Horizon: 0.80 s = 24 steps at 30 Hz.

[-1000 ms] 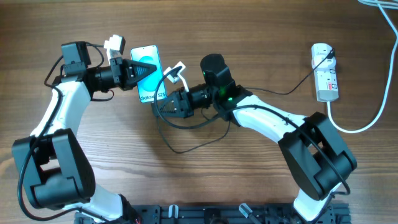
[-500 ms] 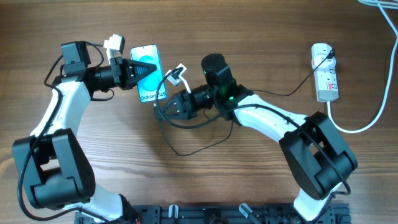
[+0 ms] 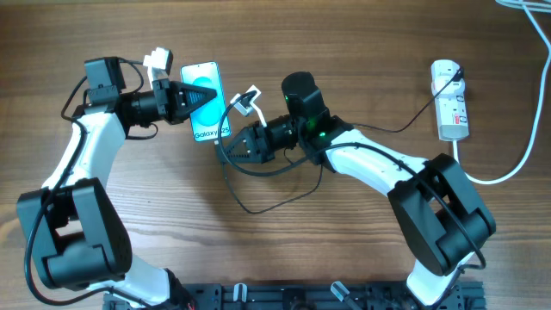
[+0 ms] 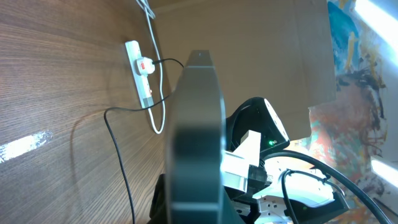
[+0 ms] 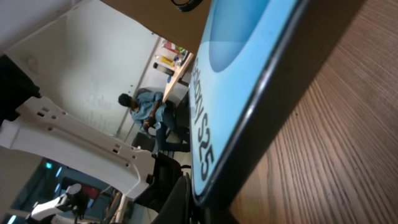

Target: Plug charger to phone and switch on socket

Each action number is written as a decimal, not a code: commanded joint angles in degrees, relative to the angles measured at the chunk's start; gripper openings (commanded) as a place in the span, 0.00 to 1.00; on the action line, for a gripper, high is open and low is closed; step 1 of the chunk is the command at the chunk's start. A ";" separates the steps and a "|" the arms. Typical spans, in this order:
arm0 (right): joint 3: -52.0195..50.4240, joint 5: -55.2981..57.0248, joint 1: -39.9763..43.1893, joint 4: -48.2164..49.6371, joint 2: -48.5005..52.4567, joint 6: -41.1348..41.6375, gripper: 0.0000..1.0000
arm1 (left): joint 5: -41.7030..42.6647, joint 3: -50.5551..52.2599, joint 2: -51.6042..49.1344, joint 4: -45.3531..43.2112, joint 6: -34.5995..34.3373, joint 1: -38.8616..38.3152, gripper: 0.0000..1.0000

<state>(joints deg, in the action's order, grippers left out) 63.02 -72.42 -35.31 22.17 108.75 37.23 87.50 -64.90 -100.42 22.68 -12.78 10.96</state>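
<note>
Phone is over the left side of the bench, screen up, with the "Galaxy" end pointing toward the right arm. The left tool is clamped on it from the side, and its wrist cam shows the phone edge-on. The phone is held well off the wood. The right tool sits just beside the phone's bottom edge with its jaws together. From overhead it looks pinched on the end of the charger, though the little plug tip itself is hidden, and the right wrist cam is partly filled by the blue screen. The rest of the black cable loops loosely on the bench under the right arm, then runs off to the socket. That sits well apart at the far right, with its thick white cord curving away.
</note>
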 commanded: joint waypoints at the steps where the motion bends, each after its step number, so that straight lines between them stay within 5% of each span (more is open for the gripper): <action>1: 0.17 -1.79 0.13 0.79 -0.33 -1.22 0.04 | 1.16 0.09 0.98 -0.20 0.31 -0.26 0.04; 24: 0.17 -0.92 0.13 0.94 -0.33 -1.18 0.04 | 0.04 0.09 0.98 -0.20 0.31 -1.81 0.04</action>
<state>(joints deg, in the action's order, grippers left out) 63.02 -72.62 -35.29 22.76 108.75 37.23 87.29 -64.90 -100.42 22.68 -12.80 9.69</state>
